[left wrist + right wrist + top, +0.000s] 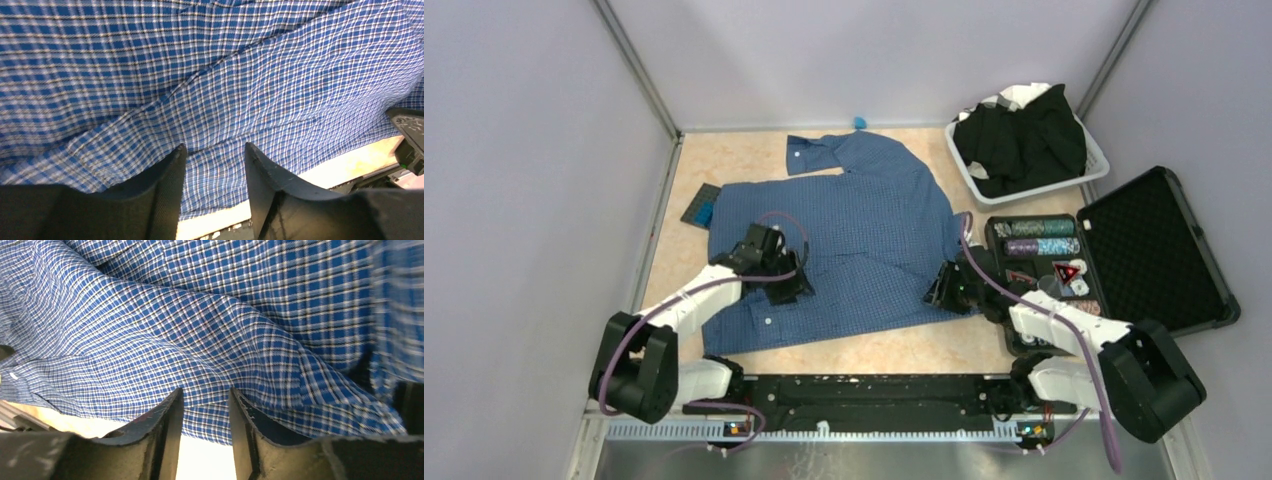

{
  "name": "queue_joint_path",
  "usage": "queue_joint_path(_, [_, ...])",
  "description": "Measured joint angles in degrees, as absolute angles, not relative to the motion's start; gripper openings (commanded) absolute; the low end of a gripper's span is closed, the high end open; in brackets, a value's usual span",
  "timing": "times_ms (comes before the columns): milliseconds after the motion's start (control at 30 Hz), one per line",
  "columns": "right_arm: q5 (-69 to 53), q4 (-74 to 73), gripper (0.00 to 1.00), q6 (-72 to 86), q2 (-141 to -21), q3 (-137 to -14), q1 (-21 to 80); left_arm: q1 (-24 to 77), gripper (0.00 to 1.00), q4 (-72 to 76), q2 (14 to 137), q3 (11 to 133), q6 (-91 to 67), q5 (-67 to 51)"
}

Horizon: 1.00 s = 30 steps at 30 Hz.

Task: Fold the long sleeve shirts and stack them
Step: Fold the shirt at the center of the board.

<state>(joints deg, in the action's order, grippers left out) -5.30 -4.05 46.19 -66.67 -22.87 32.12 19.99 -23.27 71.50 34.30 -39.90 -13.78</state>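
The blue fine-checked shirt (864, 230) lies spread flat on the table, one sleeve bent across the far edge. My left gripper (782, 285) hovers over the shirt's near-left part, jaws apart with cloth (250, 75) showing between them. My right gripper (940, 290) is at the shirt's near-right hem, jaws apart over the cloth edge (200, 315). Neither pinches cloth that I can see. In the wrist views the left gripper (214, 147) and right gripper (205, 390) sit just above the hem. The black shirts (1024, 140) are piled in a white basket (1092, 168) at the far right.
An open black hard case (1159, 250) with foam lining lies at the right, its tray of poker chips (1034, 235) beside my right arm. A dark flat object (702, 205) lies left of the shirt. A small blue item (860, 122) sits at the back wall.
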Motion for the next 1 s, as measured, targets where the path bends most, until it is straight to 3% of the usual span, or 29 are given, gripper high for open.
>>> queue_joint_path(200, [-3.0,-15.9,0.52,40.9,-66.7,-35.9,31.1,14.9,0.61,-30.6,77.3,55.7,-34.9,-9.5])
queue_joint_path(467, [-5.2,-11.9,0.54,33.0,-79.7,-57.2,23.6,-0.8,0.58,-26.7,94.5,78.1,-30.0,-1.2])
queue_joint_path(700, [-7.1,-11.6,0.54,30.4,-88.5,-61.2,23.3,-4.1,0.53,-26.9,114.9,95.0,-28.0,4.8])
queue_joint_path(1000, [-8.8,-11.5,0.54,29.5,-89.3,-61.2,22.7,-4.1,0.54,-26.1,124.0,100.3,-26.5,16.1])
